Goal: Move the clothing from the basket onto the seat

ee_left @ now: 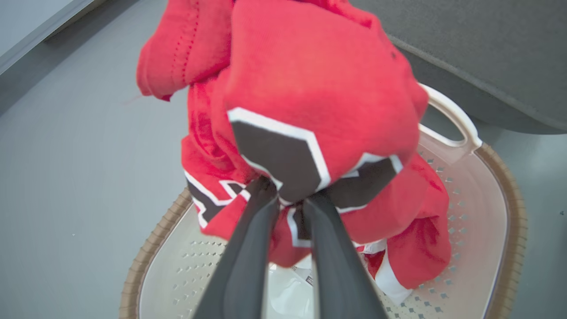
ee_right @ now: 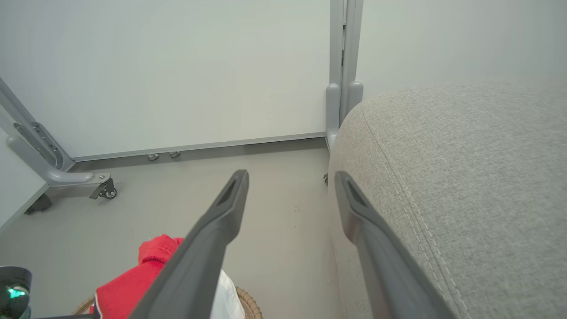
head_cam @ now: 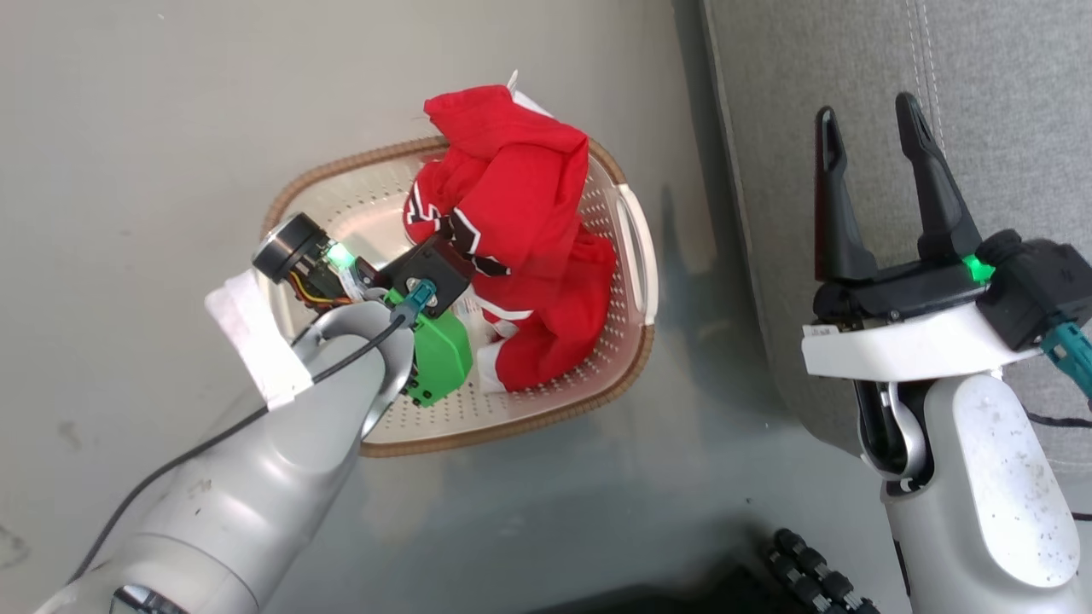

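With our left gripper (ee_left: 290, 195) clamped on the clothing (ee_left: 310, 88) mid-frame, we should lift clear of the basket (head_cam: 375, 443) before swinging to the seat (head_cam: 1007, 85), upper right; our right gripper (head_cam: 870, 136) waits, jaws apart.

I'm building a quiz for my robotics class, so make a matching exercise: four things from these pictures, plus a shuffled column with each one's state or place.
1. left gripper
2. right gripper
3. cream perforated plastic basket
4. grey woven-fabric seat

a. open, holding nothing
b. on the grey floor, red clothing inside
c. shut on the red jersey with black-and-white print
d. right of the basket

Pairs: 1-c, 2-a, 3-b, 4-d
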